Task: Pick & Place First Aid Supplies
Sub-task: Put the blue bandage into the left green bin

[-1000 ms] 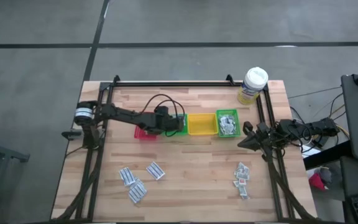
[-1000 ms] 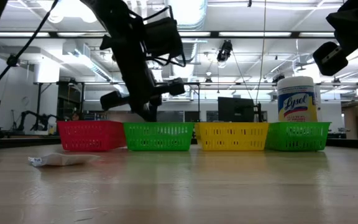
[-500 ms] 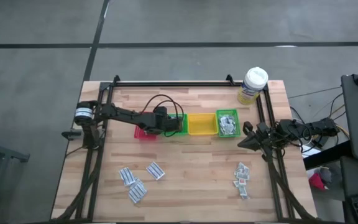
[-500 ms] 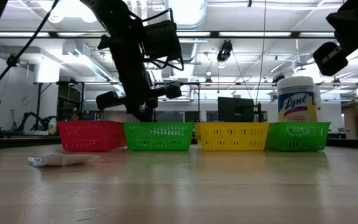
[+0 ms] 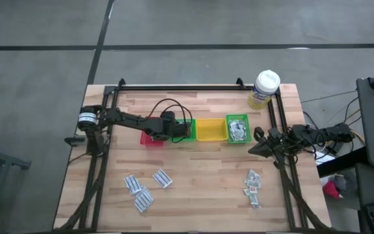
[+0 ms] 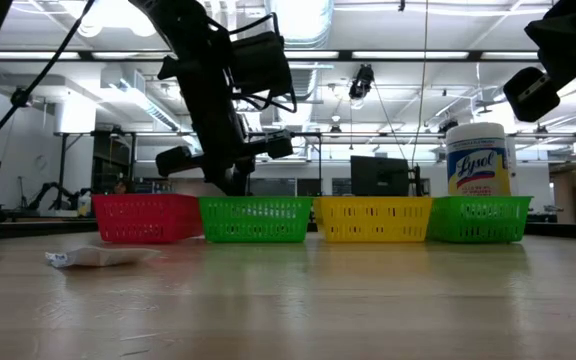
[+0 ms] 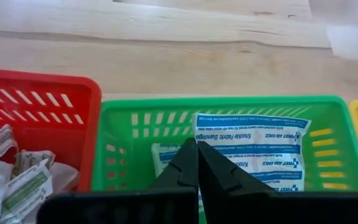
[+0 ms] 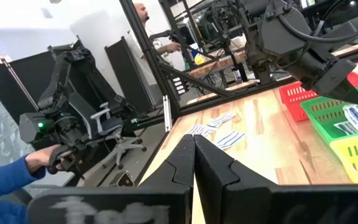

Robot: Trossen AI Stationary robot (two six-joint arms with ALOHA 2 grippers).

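Paper-thin sachets (image 5: pixel 140 193) on the table (image 5: pixel 200 182) look light, floppy; pinch an edge. Left gripper (image 7: pixel 197 163) clenched on a white-blue sachet; right gripper (image 8: pixel 194 157) clenched empty.

Four bins in a row across the surface (image 5: pixel 193 175)

Tub (image 5: pixel 263 90) sits behind the bins' (image 5: pixel 210 130) right end, loose packets (image 5: pixel 147 188) lie in front, left and right.

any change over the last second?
Little: the left gripper, shut on a sachet, shifted slightly above the left green bin early on, then held. White-blue sachets lie in that bin. Right gripper, bins and loose sachets on the table stayed put.
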